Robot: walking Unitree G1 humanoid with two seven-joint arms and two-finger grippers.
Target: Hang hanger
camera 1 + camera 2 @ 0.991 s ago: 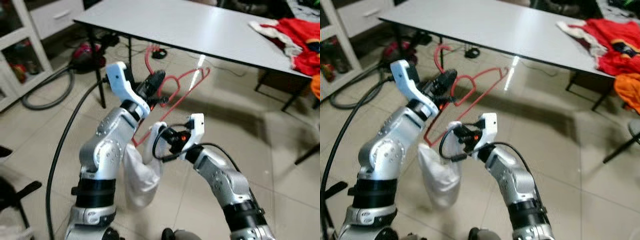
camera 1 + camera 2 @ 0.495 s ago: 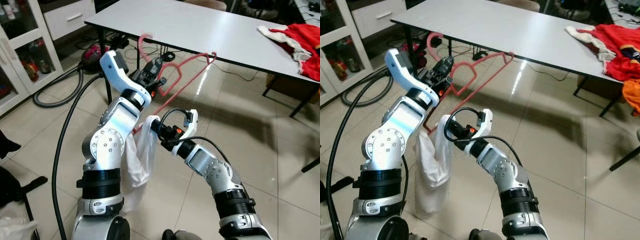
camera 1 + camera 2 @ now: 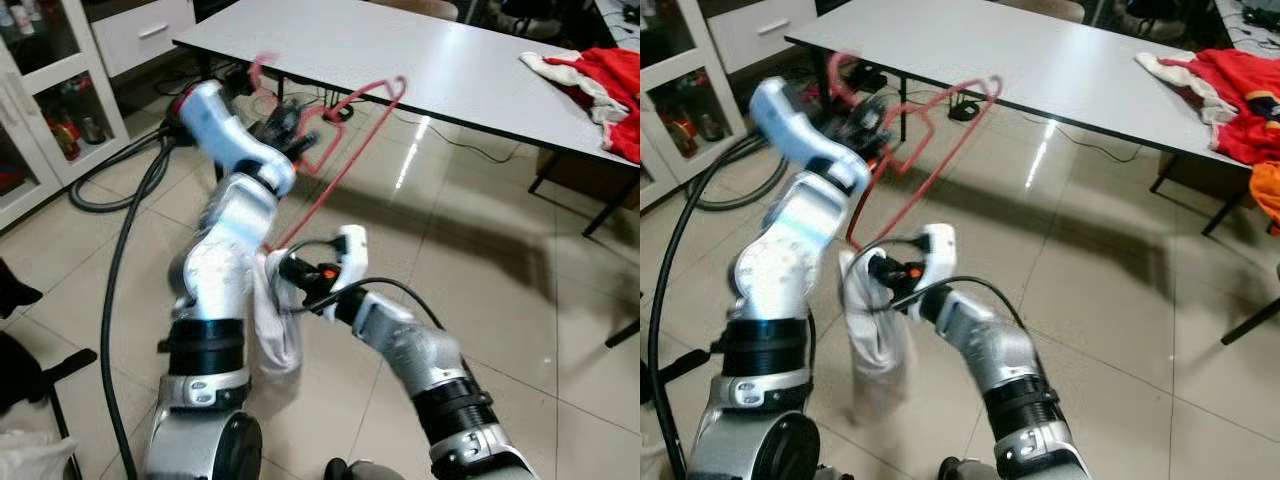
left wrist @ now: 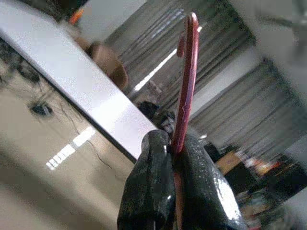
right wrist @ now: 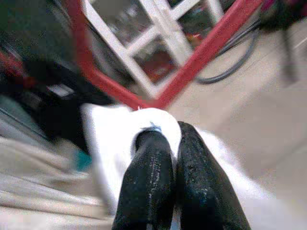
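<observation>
Hanger: red hanger (image 3: 335, 130), up in the air over the tile floor (image 3: 480, 290), just in front of the near edge of the grey tabletop (image 3: 420, 50). Hook end is up by the left arm, and it's a bit smeared with motion blur.
Left end effector: left end effector (image 4: 173, 155) is pinched tight on the hanger's thin red bar, fingers (image 4: 148, 191) together with the bar running straight up between them in the wrist view.
Right end effector: right end effector (image 5: 167, 139) is lower and closer to the body, both fingers squeezed onto a fold of the white cloth (image 3: 275, 330).
Cloth: droops down from that grip in front of the robot's torso, and its top sits right at the hanger's lower corner. Can't tell if it's actually threaded on the hanger.
Other stuff: red clothes (image 3: 600, 75) piled at the far right of the tabletop, black hose (image 3: 120, 290) snaking across the floor on the left, white cabinet (image 3: 60, 70) behind it.
</observation>
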